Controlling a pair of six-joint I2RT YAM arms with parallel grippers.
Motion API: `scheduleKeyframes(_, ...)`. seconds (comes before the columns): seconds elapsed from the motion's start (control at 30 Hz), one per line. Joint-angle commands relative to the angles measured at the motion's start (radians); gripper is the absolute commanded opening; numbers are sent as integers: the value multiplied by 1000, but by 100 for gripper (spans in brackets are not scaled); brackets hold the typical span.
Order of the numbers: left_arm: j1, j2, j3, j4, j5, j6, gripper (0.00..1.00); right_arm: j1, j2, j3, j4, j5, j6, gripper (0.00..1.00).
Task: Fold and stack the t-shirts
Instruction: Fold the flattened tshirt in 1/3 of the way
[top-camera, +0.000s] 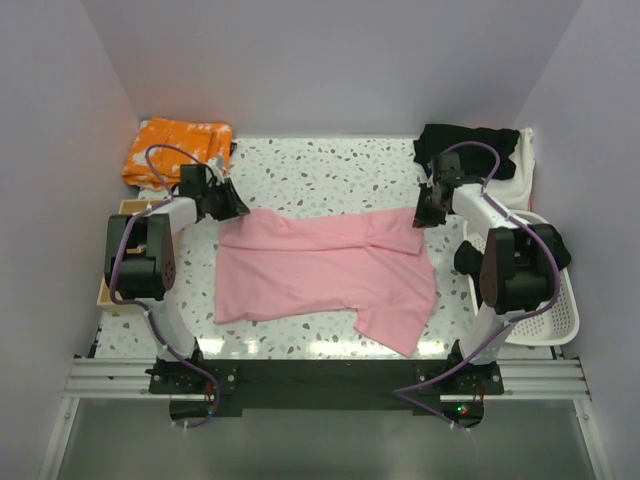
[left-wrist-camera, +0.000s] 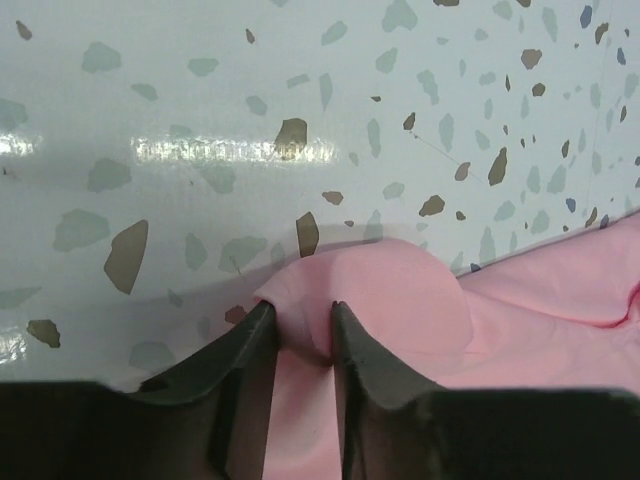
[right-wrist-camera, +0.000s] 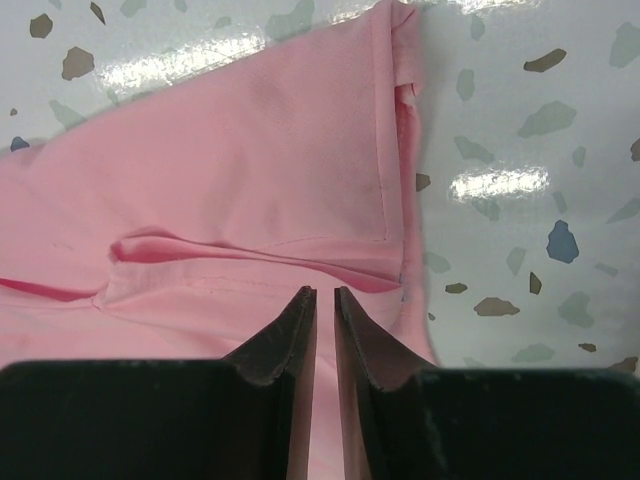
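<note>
A light pink t-shirt (top-camera: 320, 270) lies spread across the middle of the speckled table (top-camera: 330, 165). My left gripper (top-camera: 232, 208) is at its far left corner. In the left wrist view the left gripper (left-wrist-camera: 303, 310) is closing on a bulging fold of the pink t-shirt (left-wrist-camera: 400, 300). My right gripper (top-camera: 425, 215) is at the far right corner. Seen from the right wrist, the right gripper (right-wrist-camera: 325, 292) stands nearly closed above the pink t-shirt (right-wrist-camera: 250, 150) with nothing in the narrow gap, beside a seam. A black t-shirt (top-camera: 465, 145) lies bunched at the back right, partly on an off-white one (top-camera: 522, 165).
An orange patterned cloth (top-camera: 175, 148) lies bunched at the back left corner. A white slotted basket (top-camera: 548, 300) stands at the right edge, behind my right arm. A wooden box (top-camera: 103, 292) sits at the left edge. Plain walls close in three sides.
</note>
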Motion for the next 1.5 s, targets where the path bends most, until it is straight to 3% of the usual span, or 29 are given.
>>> scheduleKeyframes(0.0,-7,-16,33,0,-1,14,27,1,-6,-15,14,1,0,16)
scheduleKeyframes(0.23,-7,-51,48,-79,-33,46,12,1,-48,-17,-55,95,10,16)
scheduleKeyframes(0.4,-7,-94,100,-126,-39,60,11,1,-85,-23,-112,94,43,36)
scheduleKeyframes(0.5,-7,-114,126,-152,-24,61,11,3,-91,-50,-112,80,64,38)
scheduleKeyframes(0.93,-7,-186,102,-204,-15,75,13,3,-33,-106,-4,-26,84,34)
scheduleKeyframes(1.23,-5,-188,99,-202,-6,73,13,1,39,-84,2,0,75,33)
scheduleKeyframes(1.37,-7,-189,99,-204,-4,73,13,1,17,-89,2,37,69,34)
scheduleKeyframes(1.47,-7,-191,99,-205,-6,75,13,1,-16,-86,5,64,63,41)
